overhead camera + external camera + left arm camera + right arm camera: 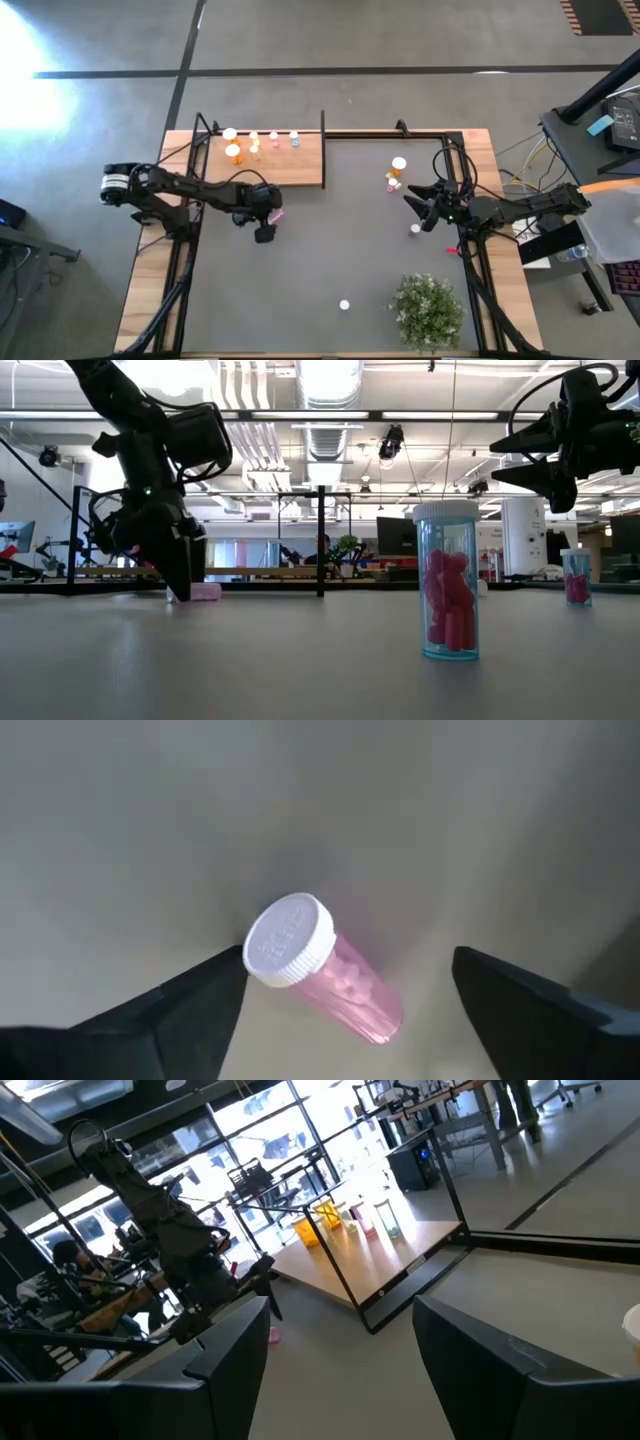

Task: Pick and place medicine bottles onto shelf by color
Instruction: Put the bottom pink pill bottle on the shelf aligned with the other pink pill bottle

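A pink bottle [335,975] with a white cap lies on its side on the grey mat, near the shelf's front edge [275,214]. My left gripper [348,965] is open and low over it, one finger on each side, one fingertip close beside the cap. The wooden shelf [290,165] at the far left carries orange [233,153], yellow, pink and blue [294,138] bottles standing upright. My right gripper [420,208] is open and empty, raised above the mat at the right. Loose bottles stand near it [398,165] [415,231], and one stands at the near middle [344,305].
A green bushy plant [430,310] stands at the near right. A black frame [322,150] rises along the shelf's right edge and the table's far edge. In the low view, a blue bottle with pink pills [447,580] stands close to the near edge.
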`<action>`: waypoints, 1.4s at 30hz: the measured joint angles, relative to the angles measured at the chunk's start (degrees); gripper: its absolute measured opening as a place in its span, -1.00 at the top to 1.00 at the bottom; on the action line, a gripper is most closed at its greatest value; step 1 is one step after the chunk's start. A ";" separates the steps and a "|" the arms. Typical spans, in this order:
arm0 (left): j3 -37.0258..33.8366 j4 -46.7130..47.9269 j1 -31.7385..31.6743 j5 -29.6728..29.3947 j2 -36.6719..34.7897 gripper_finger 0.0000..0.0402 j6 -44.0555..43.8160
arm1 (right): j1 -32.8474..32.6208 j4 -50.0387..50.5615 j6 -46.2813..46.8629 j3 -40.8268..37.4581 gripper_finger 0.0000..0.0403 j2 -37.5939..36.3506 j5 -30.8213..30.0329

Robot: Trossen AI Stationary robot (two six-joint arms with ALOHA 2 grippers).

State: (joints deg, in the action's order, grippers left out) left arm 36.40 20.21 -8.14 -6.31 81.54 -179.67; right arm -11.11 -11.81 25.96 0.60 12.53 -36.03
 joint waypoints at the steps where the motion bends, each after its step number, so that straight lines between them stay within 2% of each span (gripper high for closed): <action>1: 0.01 -0.13 0.00 0.02 0.23 -0.61 0.00 | 0.01 0.01 -0.01 0.00 -0.18 0.00 0.01; 10: 0.00 -0.65 0.00 2.51 0.90 -0.27 0.00 | 0.00 0.01 0.00 0.00 -0.18 0.00 0.00; 25: 0.00 -0.75 0.00 2.88 0.92 0.42 0.76 | -0.01 0.00 0.01 0.00 -0.18 0.00 0.00; 31: 0.00 -0.76 0.00 2.99 0.86 0.62 5.88 | 0.00 0.01 -0.01 0.00 -0.18 0.00 0.00; 35: 0.00 -1.30 -0.01 3.00 0.65 0.64 10.82 | 0.00 0.00 -0.01 0.00 -0.18 0.00 0.00; 42: 0.22 -1.73 -0.07 1.42 0.22 0.63 26.45 | 0.01 0.02 0.00 0.00 -0.18 0.00 0.00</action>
State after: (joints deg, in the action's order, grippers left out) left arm 36.62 18.48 -8.21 -4.88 81.76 -153.22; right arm -11.10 -11.79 25.96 0.60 12.53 -36.03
